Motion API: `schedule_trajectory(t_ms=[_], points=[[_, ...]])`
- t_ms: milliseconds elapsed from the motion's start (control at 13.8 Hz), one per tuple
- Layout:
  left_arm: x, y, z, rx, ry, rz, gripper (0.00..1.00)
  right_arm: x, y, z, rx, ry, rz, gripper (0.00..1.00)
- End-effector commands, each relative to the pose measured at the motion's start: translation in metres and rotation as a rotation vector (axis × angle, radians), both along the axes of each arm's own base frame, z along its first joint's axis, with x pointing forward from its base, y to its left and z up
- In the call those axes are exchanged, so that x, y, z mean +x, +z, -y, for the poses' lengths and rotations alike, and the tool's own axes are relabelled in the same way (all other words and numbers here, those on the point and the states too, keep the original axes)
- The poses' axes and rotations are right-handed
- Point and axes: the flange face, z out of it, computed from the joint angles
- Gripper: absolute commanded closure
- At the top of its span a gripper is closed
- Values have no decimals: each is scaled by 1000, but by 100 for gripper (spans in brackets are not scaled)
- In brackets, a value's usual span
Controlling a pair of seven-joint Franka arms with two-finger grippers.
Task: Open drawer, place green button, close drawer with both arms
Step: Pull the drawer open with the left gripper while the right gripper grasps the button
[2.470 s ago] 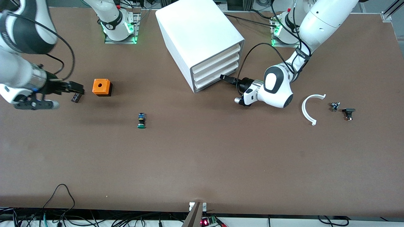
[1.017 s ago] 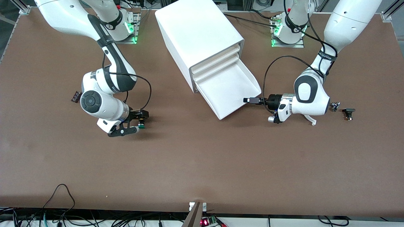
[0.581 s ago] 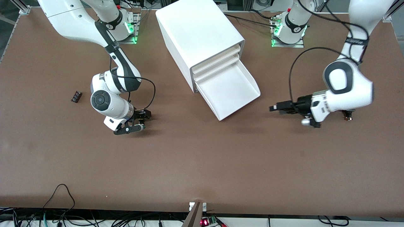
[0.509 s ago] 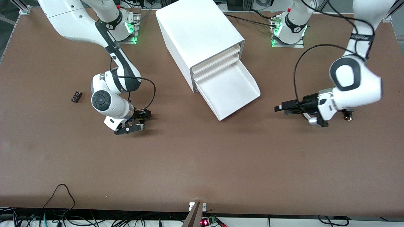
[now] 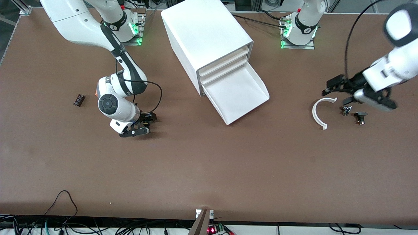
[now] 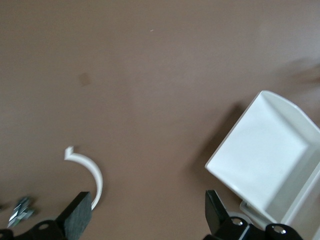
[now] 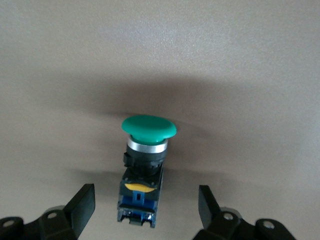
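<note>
The drawer point(image 5: 241, 94), lowest of three in the white cabinet point(image 5: 205, 36), stands pulled out and holds nothing; it also shows in the left wrist view point(image 6: 270, 160). The button point(image 7: 145, 170) lies on its side on the table, green cap pointing away from the wrist. My right gripper point(image 7: 145, 205) is low over it and open, one finger on each side of the blue and yellow body with a gap at both. From the front, the right gripper point(image 5: 149, 119) hides the button. My left gripper point(image 5: 331, 85) hangs open and holds nothing, in the air over a white arc piece point(image 5: 319, 112).
Small dark parts point(image 5: 346, 109) point(image 5: 360, 117) lie beside the arc, toward the left arm's end. A small black part point(image 5: 78, 100) lies toward the right arm's end. An orange sliver point(image 5: 97, 93) shows past the right arm's wrist. Cables hang at the table's near edge.
The left gripper opened off the pulled-out drawer's front, then swung up and away toward its own end of the table. The right gripper has come down and across to the button.
</note>
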Motion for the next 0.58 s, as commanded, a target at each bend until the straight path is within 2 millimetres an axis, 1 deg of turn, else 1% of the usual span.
schedule_trajectory(t_ms=[0,73,145,291,363,509], points=[[-4,53,5,161,38,-51,0,-4,-2,0,-10,2,17,36],[-6,61,9,213,42,-57,0,-4,-3,0,-9,1,16,48],[-8,64,9,255,47,-58,0,-4,-2,-1,-8,0,17,56],[-8,61,9,292,68,-59,0,-2,-1,-2,-7,-2,20,69],[-7,60,7,295,80,-60,0,-1,-2,-3,-5,-2,20,74],[-6,59,6,294,81,-62,0,4,1,-4,2,-7,29,80]])
